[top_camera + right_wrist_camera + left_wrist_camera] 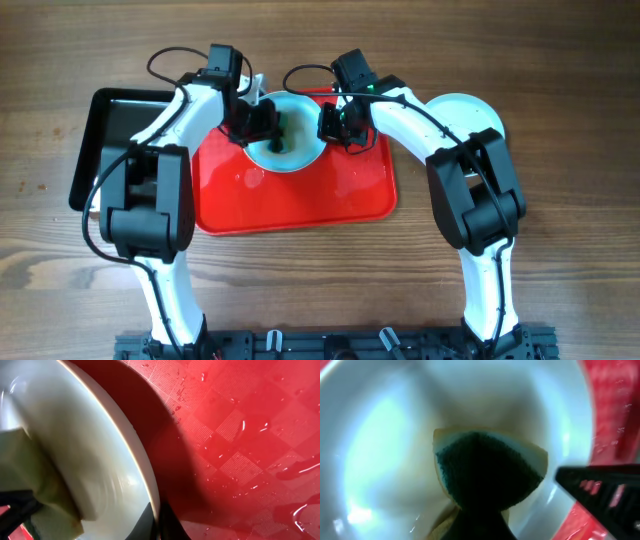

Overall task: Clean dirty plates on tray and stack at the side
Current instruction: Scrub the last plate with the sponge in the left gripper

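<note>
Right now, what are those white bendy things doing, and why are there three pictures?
Those are two robot arms. One picture looks down from above the table; the other two come from small cameras on each wrist. On the wooden table lies a red tray with a pale plate on it. The left gripper presses a green and yellow sponge into the plate. The right gripper pinches the plate's rim to steady it. Another plate sits at the right, and a black tray at the left.

Left wrist view blurred; plate rim cropped.
</note>
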Robot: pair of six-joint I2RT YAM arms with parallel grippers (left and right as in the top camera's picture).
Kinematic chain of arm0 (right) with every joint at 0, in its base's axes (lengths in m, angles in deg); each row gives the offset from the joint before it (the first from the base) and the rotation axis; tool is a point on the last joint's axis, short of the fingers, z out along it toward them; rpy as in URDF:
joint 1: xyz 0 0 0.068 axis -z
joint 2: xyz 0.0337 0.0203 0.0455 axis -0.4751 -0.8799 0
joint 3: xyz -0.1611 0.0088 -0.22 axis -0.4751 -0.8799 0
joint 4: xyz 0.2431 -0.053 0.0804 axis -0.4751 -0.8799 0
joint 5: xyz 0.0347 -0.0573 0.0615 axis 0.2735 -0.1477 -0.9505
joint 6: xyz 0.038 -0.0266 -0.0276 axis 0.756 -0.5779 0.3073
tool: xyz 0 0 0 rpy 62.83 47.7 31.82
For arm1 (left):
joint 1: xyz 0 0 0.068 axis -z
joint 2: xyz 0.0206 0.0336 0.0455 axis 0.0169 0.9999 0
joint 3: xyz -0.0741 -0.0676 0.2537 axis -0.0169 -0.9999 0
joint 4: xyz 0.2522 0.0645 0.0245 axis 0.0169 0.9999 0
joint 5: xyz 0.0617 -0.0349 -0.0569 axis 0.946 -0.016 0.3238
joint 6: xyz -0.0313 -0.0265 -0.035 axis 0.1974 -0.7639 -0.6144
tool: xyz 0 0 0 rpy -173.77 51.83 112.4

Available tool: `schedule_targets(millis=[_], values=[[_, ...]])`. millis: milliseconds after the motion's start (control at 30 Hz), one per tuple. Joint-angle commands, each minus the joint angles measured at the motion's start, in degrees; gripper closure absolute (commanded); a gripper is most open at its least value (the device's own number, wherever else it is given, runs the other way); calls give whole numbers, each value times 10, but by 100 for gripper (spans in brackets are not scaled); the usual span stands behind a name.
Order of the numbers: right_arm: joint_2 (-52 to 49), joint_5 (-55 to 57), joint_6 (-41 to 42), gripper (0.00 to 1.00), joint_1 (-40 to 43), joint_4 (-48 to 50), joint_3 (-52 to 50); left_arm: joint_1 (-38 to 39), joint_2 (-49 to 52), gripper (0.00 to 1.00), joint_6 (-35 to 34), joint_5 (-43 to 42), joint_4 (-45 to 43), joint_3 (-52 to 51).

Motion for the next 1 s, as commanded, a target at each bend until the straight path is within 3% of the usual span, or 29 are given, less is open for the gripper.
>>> schedule_targets(millis=[0,67,233,333,433,533,567,667,833,967], values=[[-20,-20,-8,96,1,3,1,7,12,96,-10,-62,-54,9],[-20,-20,-8,96,1,3,1,7,12,96,-41,-35,-80,9],[-20,-20,-9,96,1,3,1,7,12,96,-155,192,-74,9],[-20,-20,-9,96,1,3,1,7,12,96,-172,223,-24,9],[-20,-20,-9,96,1,3,1,7,12,96,-151,170,49,9],[-20,-20,-9,96,1,3,1,7,12,96,-10,-61,75,9],[-20,-20,-9,96,1,4,1,7,12,96,4,-93,70,9],[-20,-20,-12,96,1,1,1,6,12,96,3,-95,21,9],[-20,-20,-11,96,1,2,1,7,13,96,-114,102,-66,9],[-20,-20,-11,96,1,2,1,7,14,96,-202,279,-56,9]])
